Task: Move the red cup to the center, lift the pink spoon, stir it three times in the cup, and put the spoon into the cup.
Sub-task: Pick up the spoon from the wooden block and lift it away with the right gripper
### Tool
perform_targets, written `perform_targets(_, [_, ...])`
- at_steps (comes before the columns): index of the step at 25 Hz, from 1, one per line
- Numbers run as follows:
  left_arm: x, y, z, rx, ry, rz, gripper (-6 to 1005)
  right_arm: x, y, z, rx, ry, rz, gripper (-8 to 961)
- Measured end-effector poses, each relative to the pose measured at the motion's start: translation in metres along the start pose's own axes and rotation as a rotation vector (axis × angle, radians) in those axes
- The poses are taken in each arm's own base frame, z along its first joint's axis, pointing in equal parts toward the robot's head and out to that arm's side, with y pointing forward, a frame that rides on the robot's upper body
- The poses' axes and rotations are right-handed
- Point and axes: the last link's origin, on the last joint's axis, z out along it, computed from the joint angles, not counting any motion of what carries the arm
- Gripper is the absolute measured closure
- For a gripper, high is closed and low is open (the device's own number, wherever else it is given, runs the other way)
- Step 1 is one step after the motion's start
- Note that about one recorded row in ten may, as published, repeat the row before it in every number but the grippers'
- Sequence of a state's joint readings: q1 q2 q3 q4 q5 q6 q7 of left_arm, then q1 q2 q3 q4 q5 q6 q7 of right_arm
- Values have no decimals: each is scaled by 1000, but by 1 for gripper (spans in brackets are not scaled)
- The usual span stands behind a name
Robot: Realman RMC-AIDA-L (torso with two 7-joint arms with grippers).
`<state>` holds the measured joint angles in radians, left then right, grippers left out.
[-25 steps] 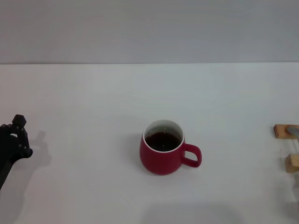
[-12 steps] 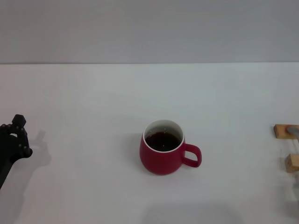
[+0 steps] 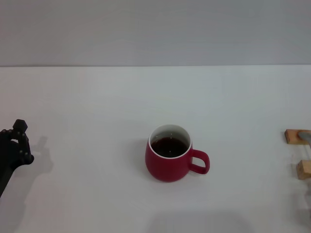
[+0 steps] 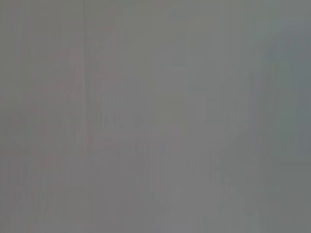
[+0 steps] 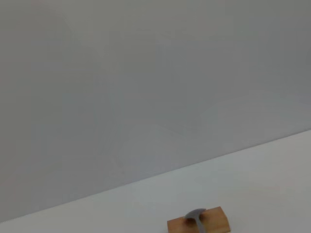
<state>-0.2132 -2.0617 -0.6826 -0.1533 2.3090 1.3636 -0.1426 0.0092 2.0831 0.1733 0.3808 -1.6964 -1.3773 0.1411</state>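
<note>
Red cup point(image 3: 168, 160) lower centre of worktop point(image 3: 97, 97), upright, dark liquid inside. Left gripper point(image 3: 14, 143) idle at left edge; jaws: can't tell. Pink spoon not clearly seen, prob. by wooden blocks point(image 3: 297, 137) at right edge. Next: right arm approach handle from the side, grip mid-handle, lift level.

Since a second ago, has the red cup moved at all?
No. The red cup sits at the same spot on the table, its handle toward the wooden blocks, as before.

White table point(image 3: 97, 97) fills the view, plain grey wall point(image 3: 155, 29) behind it. Light is even, shadows soft.
</note>
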Motion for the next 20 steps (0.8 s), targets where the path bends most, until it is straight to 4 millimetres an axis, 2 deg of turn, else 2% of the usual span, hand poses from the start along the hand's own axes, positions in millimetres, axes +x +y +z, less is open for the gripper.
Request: perform_targets(20, [0, 2, 0, -9, 1, -1, 1000, 3, 1, 1, 1, 19, 2, 370])
